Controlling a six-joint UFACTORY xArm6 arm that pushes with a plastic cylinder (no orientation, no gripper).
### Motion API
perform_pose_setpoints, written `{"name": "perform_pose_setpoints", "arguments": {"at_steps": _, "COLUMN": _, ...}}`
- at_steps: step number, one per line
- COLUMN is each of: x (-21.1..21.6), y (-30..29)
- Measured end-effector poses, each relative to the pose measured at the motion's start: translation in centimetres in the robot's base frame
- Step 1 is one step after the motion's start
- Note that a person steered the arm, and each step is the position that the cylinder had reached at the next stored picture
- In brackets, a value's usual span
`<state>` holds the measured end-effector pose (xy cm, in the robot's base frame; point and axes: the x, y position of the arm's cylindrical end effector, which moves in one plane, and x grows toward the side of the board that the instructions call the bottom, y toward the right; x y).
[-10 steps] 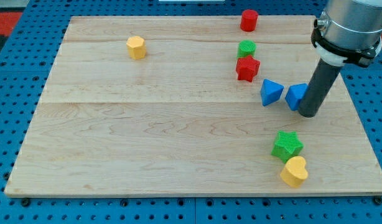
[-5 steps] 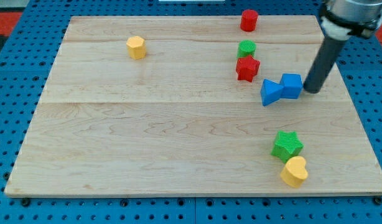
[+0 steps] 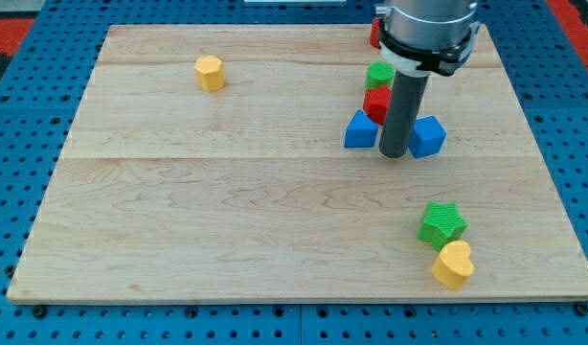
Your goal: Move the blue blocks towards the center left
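A blue triangular block [image 3: 361,131] lies right of the board's middle. A blue cube [image 3: 427,136] lies a little further to the view's right. My tip [image 3: 394,153] stands on the board between the two blue blocks, close to both. The dark rod rises toward the view's top and covers part of the red star block [image 3: 374,102] behind it.
A green round block [image 3: 378,74] sits just above the red star. A red cylinder [image 3: 374,33] peeks out at the top edge behind the arm. A yellow block [image 3: 209,73] lies at the upper left. A green star [image 3: 441,223] and a yellow heart [image 3: 454,264] lie at the lower right.
My tip has swept to the view's left from the right of the blue cube. The triangular block slid left, the cube shifted a little left, and my tip now stands between them.
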<state>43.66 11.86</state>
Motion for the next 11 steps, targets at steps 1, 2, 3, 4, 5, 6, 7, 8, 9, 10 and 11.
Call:
{"name": "perform_pose_setpoints", "arguments": {"at_steps": 1, "x": 1.6, "y": 0.0}}
{"name": "perform_pose_setpoints", "arguments": {"at_steps": 2, "x": 1.8, "y": 6.9}}
{"name": "perform_pose_setpoints", "arguments": {"at_steps": 3, "x": 0.2, "y": 12.3}}
{"name": "perform_pose_setpoints", "arguments": {"at_steps": 4, "x": -2.2, "y": 8.3}}
{"name": "perform_pose_setpoints", "arguments": {"at_steps": 5, "x": -2.7, "y": 1.7}}
{"name": "perform_pose_setpoints", "arguments": {"at_steps": 6, "x": -2.7, "y": -1.4}}
{"name": "perform_pose_setpoints", "arguments": {"at_steps": 7, "x": -2.7, "y": -4.2}}
{"name": "perform_pose_setpoints", "arguments": {"at_steps": 8, "x": -2.6, "y": -5.2}}
{"name": "perform_pose_setpoints", "arguments": {"at_steps": 9, "x": -2.5, "y": -2.4}}
{"name": "perform_pose_setpoints", "arguments": {"at_steps": 10, "x": -2.7, "y": -9.6}}
{"name": "perform_pose_setpoints", "arguments": {"at_steps": 11, "x": -3.4, "y": -14.7}}
